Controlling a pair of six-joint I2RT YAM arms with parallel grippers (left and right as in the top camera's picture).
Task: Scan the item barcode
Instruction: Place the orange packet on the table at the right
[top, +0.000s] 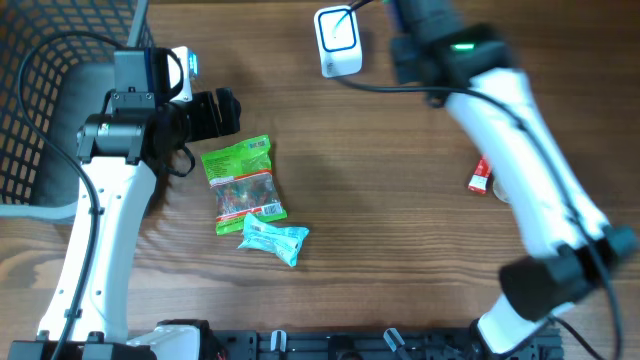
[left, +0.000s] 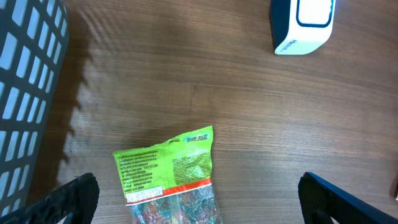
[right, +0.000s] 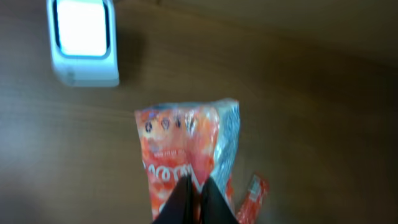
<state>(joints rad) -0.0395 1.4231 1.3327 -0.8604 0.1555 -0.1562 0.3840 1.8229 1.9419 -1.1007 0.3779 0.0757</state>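
Right claw (right: 194, 198) pinches orange packet (right: 180, 143), far from basket (top: 38, 128).

Even light, blurred right wrist view, scanner (right: 83, 43) glaring

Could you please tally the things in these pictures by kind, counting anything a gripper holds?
Packets: 3 (green packet, blue packet, orange packet in the right gripper)
Small red item: 1
Scanner: 1
Basket: 1
Round item: 1
Total: 7
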